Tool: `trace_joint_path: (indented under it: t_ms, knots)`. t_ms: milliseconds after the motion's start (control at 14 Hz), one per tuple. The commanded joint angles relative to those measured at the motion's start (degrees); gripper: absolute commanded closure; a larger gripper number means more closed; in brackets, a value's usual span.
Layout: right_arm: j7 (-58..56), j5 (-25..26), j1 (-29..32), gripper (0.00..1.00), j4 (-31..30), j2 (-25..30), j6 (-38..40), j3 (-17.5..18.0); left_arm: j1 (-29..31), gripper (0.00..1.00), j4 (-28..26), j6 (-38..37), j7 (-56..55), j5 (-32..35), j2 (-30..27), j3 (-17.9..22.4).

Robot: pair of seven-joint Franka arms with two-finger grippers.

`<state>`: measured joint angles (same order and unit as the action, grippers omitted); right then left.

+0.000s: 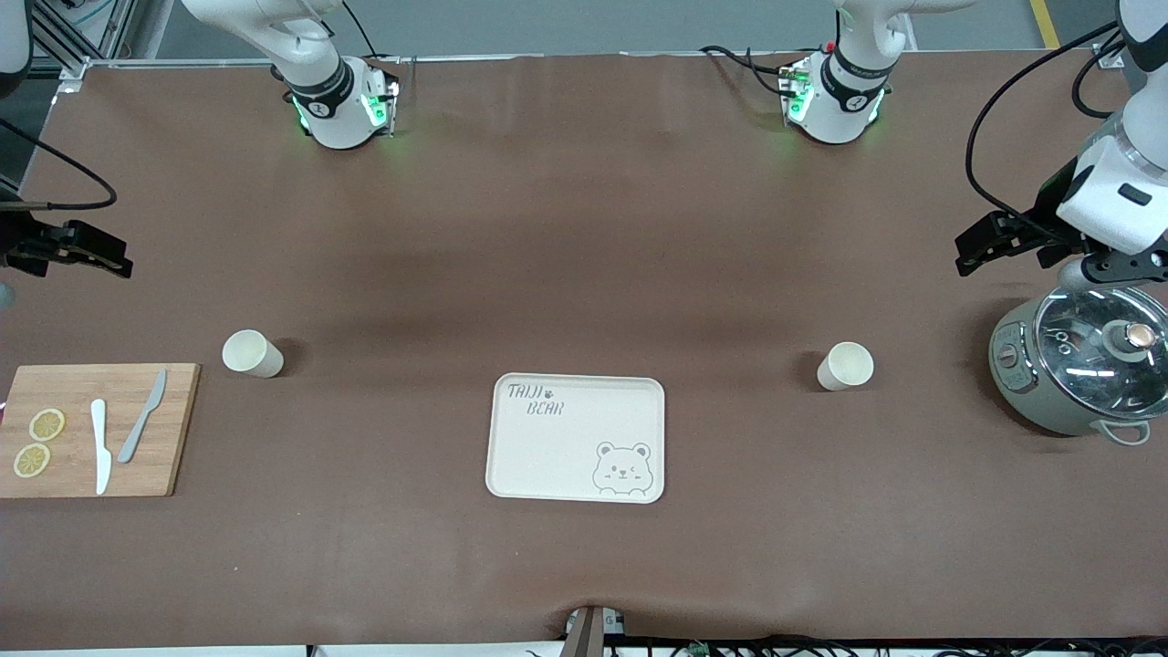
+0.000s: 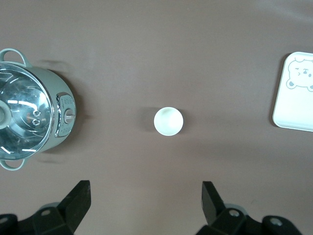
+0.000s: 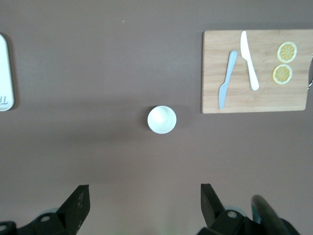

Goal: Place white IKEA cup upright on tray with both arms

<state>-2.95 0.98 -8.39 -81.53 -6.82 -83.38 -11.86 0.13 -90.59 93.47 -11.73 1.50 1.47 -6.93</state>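
Two white cups stand upright on the brown table. One cup [image 1: 253, 353] is toward the right arm's end, beside the wooden board, and shows in the right wrist view [image 3: 162, 119]. The other cup [image 1: 845, 366] is toward the left arm's end and shows in the left wrist view [image 2: 168, 121]. The cream bear tray [image 1: 547, 447] lies between them, nearer the front camera, with nothing on it. My left gripper [image 1: 969, 252] [image 2: 145, 188] hangs open and empty over the table beside the pot. My right gripper [image 1: 114, 259] [image 3: 144, 192] hangs open and empty over the table near the board.
A wooden cutting board [image 1: 173, 429] holds two lemon slices [image 1: 38, 442], a white knife [image 1: 100, 445] and a grey knife [image 1: 142, 416]. A grey-green cooking pot with a glass lid [image 1: 1077, 365] stands at the left arm's end. Brown tabletop lies between the cups and the arm bases.
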Motion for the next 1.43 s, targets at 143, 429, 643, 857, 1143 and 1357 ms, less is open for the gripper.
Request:
trace_joint_path:
  t_ms: [143, 429, 643, 857, 1143, 1357]
  knots:
    - [0.66, -2.21, -1.98, 0.00, -5.01, 6.44, 1.92, 0.35, 0.57, 0.00, 1.11, -1.10, 0.83, -0.18, 0.38, -0.11]
    - [0.14, -3.70, -0.13, 0.00, -13.57, 11.48, -3.37, 0.08, 0.57, 0.00, 1.20, -1.10, 0.83, -0.27, 1.17, -0.02]
    - [0.23, -3.79, 1.00, 0.00, -12.60, 10.33, -2.84, -0.09, 0.57, 0.00, 1.29, -0.66, 0.13, -0.27, 2.74, 0.25]
    - [0.31, -4.14, 1.36, 0.00, -12.60, 9.80, -3.28, -0.01, 0.48, 0.00, 3.30, 0.48, -0.14, -0.18, 7.13, 0.25]
    - [0.05, -4.05, 1.45, 0.00, -12.07, 8.93, -3.37, -0.01, 0.22, 0.00, 1.12, 5.74, -0.75, 0.25, 11.45, 0.25]
    - [0.05, -4.05, 2.76, 0.00, -11.19, 6.91, -3.37, -0.01, 0.22, 0.00, -4.58, 12.15, -3.72, 0.35, 11.98, 0.16]
